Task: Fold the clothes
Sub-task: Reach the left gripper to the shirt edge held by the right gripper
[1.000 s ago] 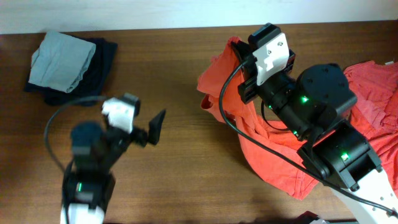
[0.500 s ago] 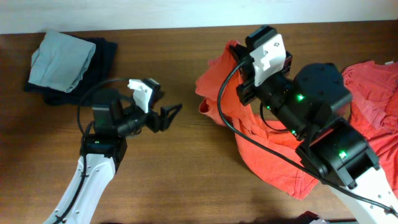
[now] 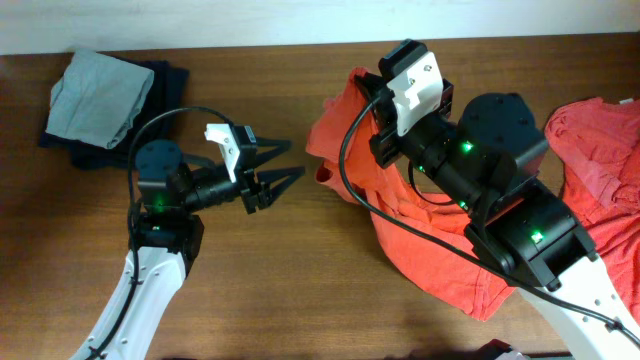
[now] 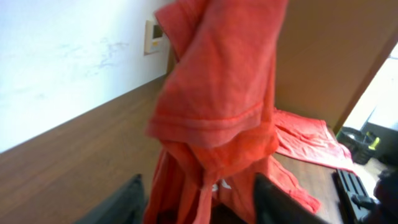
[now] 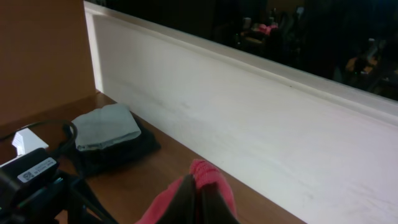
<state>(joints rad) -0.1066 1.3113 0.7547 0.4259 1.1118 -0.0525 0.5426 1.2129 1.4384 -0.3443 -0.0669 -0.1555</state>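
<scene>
An orange-red T-shirt [image 3: 420, 235] hangs bunched from my right gripper [image 5: 200, 182], which is shut on a fold of its cloth above the table. The rest of the shirt trails down to the table under the right arm. In the overhead view my left gripper [image 3: 288, 180] is open, its fingers pointing right, just short of the shirt's hanging left edge [image 3: 328, 140]. In the left wrist view the hanging shirt [image 4: 217, 93] fills the middle, its lower part lying between the spread fingers [image 4: 124, 205]. A second orange-red T-shirt [image 3: 600, 150] lies spread at the right edge.
A pale grey-green folded garment [image 3: 100, 95] rests on a dark navy one [image 3: 165, 85] at the back left corner. Both also show in the right wrist view, grey-green garment [image 5: 109, 127] on top. A white wall [image 5: 249, 124] runs along the table's far edge.
My left arm has risen and reached right toward the hanging shirt, jaws narrower than before. The right arm has carried the shirt slightly left.
</scene>
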